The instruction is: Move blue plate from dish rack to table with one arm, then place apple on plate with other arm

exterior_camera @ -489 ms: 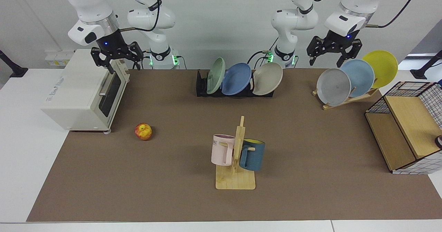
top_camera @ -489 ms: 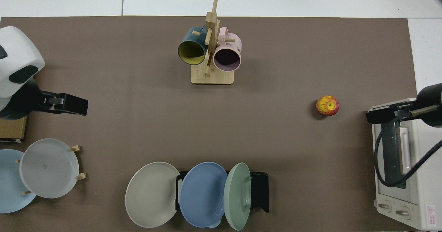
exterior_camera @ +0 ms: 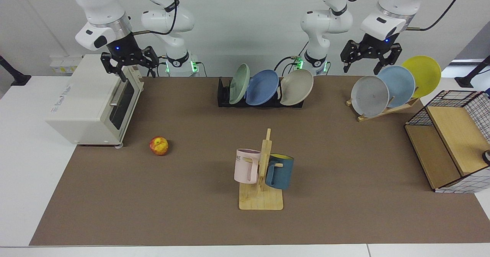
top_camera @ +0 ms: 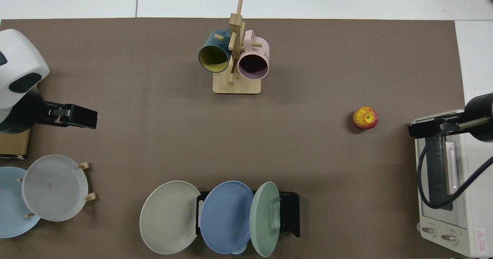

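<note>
Blue plate (exterior_camera: 262,87) sits wedged between neighbours in dish rack (exterior_camera: 224,96) at the table's (exterior_camera: 344,165) back edge; careless pull topples them. Left gripper (exterior_camera: 370,57) and right gripper (exterior_camera: 129,63) both spread, empty, waiting.

- Both views are bright and evenly lit — the light seems to fall from overhead.
- Shadows are soft and short: a faint dark patch lies just beside the apple (exterior_camera: 159,145) and under the mug tree (exterior_camera: 261,173) on the table (exterior_camera: 344,165).
- The matte tabletop shows no glare; the white wall behind is a flat pale grey.
- Small things stay crisp across both views — no motion blur shows.
</note>
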Motion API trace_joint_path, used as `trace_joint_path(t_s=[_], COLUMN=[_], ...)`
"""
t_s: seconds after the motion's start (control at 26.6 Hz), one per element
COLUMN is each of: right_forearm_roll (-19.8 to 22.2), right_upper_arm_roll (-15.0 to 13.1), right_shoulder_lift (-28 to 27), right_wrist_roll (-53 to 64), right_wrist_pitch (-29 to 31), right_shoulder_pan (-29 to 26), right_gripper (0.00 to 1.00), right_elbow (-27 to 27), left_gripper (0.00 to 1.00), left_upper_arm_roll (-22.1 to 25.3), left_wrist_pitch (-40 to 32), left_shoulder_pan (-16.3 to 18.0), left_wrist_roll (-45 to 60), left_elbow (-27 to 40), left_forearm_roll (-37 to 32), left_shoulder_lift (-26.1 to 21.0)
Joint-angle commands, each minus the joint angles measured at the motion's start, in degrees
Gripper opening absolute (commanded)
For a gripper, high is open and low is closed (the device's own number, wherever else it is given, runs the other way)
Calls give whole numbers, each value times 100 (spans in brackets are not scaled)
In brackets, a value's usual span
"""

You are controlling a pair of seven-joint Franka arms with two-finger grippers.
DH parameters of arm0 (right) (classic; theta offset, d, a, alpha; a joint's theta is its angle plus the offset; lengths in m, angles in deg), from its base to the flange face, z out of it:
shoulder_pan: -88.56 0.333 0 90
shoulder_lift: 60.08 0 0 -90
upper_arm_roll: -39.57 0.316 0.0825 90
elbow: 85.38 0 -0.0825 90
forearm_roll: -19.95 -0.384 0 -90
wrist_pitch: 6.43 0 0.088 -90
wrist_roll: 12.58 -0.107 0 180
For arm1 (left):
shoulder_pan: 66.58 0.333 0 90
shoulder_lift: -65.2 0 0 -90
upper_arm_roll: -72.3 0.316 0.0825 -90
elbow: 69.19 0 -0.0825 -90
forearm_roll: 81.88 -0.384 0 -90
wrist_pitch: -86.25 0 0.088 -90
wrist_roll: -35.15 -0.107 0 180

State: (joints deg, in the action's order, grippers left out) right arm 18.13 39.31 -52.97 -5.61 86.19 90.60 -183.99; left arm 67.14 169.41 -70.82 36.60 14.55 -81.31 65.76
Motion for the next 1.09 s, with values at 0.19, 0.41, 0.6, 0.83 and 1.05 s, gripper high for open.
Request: trace_joint_path(t_s=[0.19,0.41,0.6,0.83,1.05], right_forearm_roll=[-2,-2,-2,-2,-2], right_upper_arm_roll=[53,53,53,52,53], right_shoulder_lift=[-25,-25,-25,-25,-25], right_wrist_roll=[-100,-100,-100,-108,-100], right_wrist_pitch=[-104,-104,-104,-104,-104], right_shoulder_pan=[-71,-71,-71,-71,-71], right_gripper=[100,100,100,100,100], right_elbow=[80,80,80,80,80], left_gripper=[100,100,100,100,100], left_upper_arm_roll=[33,33,33,25,-37], left_wrist_pitch=[-45,34,87,349,790], left_shoulder_pan=[-6,-15,-6,-32,-120], left_wrist_roll=[-30,-57,-66,-74,-66], left_elbow=[151,353,485,914,1653], left_forearm_roll=[-48,5,31,40,303], left_shoulder_lift=[163,286,365,558,814])
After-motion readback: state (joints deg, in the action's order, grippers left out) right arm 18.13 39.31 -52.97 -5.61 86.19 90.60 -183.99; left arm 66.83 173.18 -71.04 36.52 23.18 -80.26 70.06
